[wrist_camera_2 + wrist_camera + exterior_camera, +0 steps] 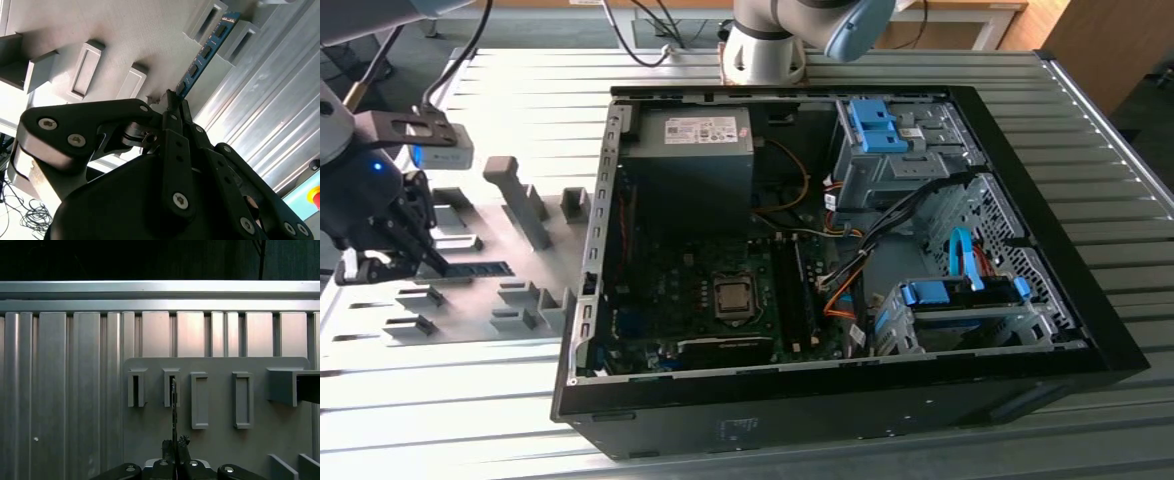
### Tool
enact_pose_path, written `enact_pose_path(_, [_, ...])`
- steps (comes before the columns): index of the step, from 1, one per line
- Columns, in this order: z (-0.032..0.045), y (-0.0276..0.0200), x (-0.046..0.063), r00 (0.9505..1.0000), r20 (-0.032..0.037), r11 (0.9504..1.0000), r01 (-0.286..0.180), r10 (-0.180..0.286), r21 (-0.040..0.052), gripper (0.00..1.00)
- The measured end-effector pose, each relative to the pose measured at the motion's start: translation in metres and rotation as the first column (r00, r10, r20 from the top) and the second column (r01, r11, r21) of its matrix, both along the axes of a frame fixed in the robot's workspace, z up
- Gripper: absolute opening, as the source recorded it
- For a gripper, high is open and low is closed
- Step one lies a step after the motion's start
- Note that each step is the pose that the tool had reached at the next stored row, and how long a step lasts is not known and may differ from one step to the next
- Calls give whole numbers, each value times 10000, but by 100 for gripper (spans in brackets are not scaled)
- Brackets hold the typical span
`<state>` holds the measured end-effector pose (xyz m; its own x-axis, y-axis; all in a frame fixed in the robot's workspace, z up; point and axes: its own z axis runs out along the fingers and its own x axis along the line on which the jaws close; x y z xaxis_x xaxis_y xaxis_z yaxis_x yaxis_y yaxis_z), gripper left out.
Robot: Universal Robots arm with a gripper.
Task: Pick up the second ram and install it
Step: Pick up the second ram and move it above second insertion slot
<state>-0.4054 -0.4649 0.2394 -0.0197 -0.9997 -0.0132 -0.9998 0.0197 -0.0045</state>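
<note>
Operator: Location of the second ram [475,268]?

Observer: It is at the exterior view's left, over the pale grey holder plate [470,305], well apart from the open computer case [854,420]. It lies low and roughly level above the plate.

Operator: State of the end effector [430,264]?

Observer: Narrow, and closed on the stick. In the second wrist view the black fingertips [171,102] pinch the near end of the second ram [205,52]. The board runs away from them, chips showing, with its far end between two holder blocks [242,37].

Operator: Does the first wrist view agree?

Observer: Yes. There the second ram [173,410] shows edge-on as a thin dark line. It rises from the end effector [175,446] to a slotted holder block [171,375] on the holder plate [150,435]. Whether the far end rests in the slot or hangs just clear of it, I cannot tell.

Operator: And the case?

Observer: It lies open on the ribbed metal surface [520,100], motherboard [700,290] up, with the arm's base [767,55] behind it.
</note>
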Motion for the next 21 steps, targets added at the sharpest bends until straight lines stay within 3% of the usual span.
enact_pose_path(21, [103,0,0,10000,1,10000,0,0,1,14])
